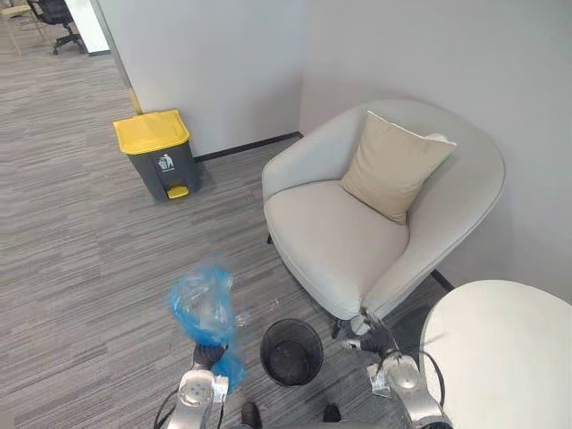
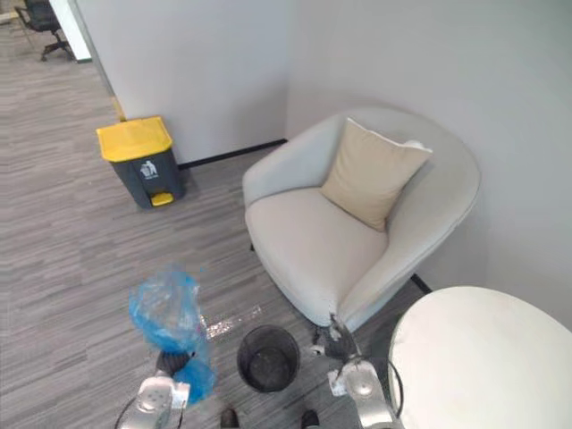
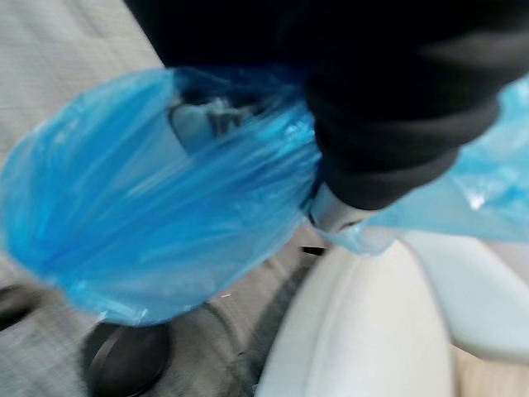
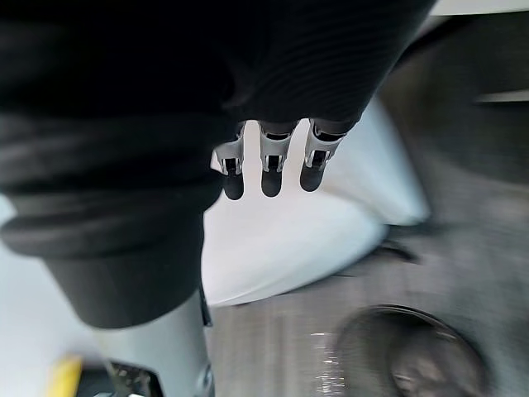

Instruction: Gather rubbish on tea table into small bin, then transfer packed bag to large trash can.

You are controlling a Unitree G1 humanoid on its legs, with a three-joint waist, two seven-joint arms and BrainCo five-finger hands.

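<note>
A packed blue plastic bag (image 1: 204, 306) is held up off the floor, just left of the small black mesh bin (image 1: 291, 351). My left hand (image 1: 209, 356) is shut on the bag's neck; in the left wrist view the blue bag (image 3: 149, 215) bulges past the hand's dark cover (image 3: 388, 107). The large grey trash can with a yellow lid (image 1: 156, 152) stands by the wall at the far left, its lid shut. My right hand (image 1: 374, 338) hangs by the armchair's front corner, and its fingers (image 4: 263, 169) are straight and hold nothing.
A light grey armchair (image 1: 340, 232) with a beige cushion (image 1: 393, 165) stands against the wall ahead. The round white tea table (image 1: 509, 357) is at the lower right. Grey carpet floor (image 1: 80, 250) stretches between me and the trash can.
</note>
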